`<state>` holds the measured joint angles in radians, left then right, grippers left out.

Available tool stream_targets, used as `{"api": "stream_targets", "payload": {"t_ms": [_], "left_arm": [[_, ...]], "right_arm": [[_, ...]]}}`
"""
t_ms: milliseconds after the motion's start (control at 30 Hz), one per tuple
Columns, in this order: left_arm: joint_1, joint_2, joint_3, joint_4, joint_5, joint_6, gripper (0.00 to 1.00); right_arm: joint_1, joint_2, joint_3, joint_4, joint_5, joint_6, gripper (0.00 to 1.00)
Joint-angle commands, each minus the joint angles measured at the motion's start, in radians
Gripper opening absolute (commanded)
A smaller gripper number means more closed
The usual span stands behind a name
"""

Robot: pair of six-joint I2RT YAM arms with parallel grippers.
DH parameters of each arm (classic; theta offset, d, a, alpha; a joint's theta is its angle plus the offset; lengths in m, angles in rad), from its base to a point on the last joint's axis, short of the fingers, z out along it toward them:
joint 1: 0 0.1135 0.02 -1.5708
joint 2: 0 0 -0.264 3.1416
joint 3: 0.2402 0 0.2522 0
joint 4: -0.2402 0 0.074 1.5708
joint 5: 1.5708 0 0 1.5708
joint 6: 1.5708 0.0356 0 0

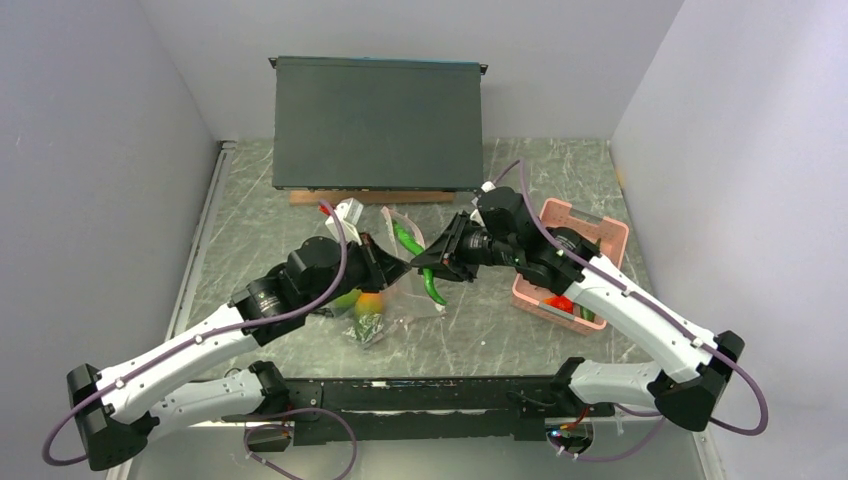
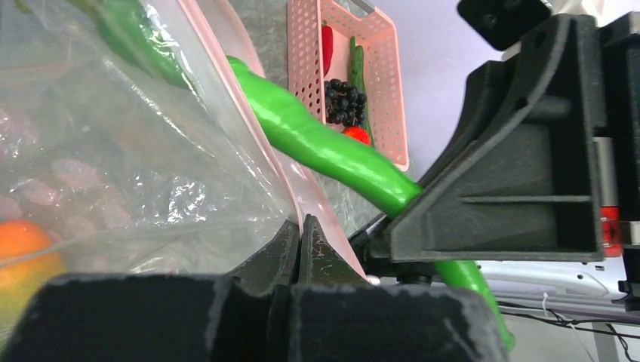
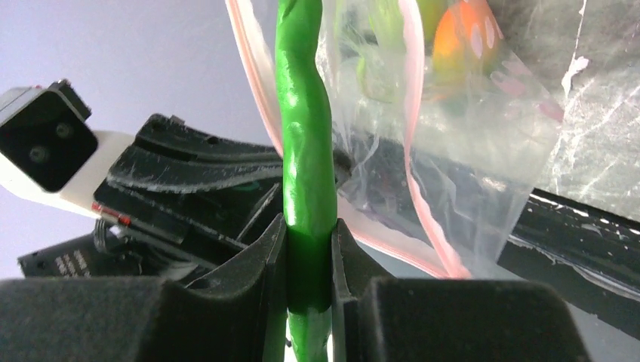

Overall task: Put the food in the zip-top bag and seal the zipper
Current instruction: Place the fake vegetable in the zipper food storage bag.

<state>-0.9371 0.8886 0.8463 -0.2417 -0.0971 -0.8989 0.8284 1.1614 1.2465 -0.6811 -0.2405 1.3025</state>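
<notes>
- Overhead, the zip-top bag (image 1: 405,300) is held up near the counter's (image 1: 300,220) middle by the left end effector (image 1: 378,258); a pink basket (image 1: 590,218) is seen by the right edge.
- From the left wrist, the jaws are shown closed on the bag's zipper (image 2: 306,196).
- From the right wrist, a green toy pepper (image 3: 306,113) is clamped by the right end effector (image 3: 309,241) at the bag's mouth.

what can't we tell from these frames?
- Tip of the long green piece: cut off by the top edge in both wrist views, but visible, though small, in the top view. How deep it sits in the bag is unclear.
- Basket contents: in the top view the right arm covers much of it.
- Bag contents: in the left wrist view they blur behind the plastic, and the orange piece is cut by the left edge.
</notes>
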Motion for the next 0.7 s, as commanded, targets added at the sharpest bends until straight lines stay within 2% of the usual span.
{"api": "stream_targets", "payload": {"t_ms": [0, 200, 333, 467, 667], "left_arm": [[-0.010, 0.003, 0.011, 0.098, 0.052, -0.018, 0.00], [-0.010, -0.051, -0.001, 0.068, 0.007, -0.021, 0.00], [-0.009, -0.088, -0.029, 0.072, -0.016, -0.023, 0.00], [-0.010, -0.065, -0.014, 0.035, -0.019, -0.010, 0.00], [-0.010, -0.072, -0.001, 0.017, -0.018, 0.012, 0.00]], "right_arm": [[0.006, 0.029, -0.048, 0.133, 0.091, 0.053, 0.12], [0.027, -0.001, -0.119, 0.142, 0.266, 0.009, 0.08], [0.099, -0.021, -0.122, 0.141, 0.373, -0.016, 0.09], [0.159, 0.009, -0.041, 0.095, 0.385, -0.058, 0.13], [0.174, 0.025, -0.044, 0.092, 0.351, -0.062, 0.20]]}}
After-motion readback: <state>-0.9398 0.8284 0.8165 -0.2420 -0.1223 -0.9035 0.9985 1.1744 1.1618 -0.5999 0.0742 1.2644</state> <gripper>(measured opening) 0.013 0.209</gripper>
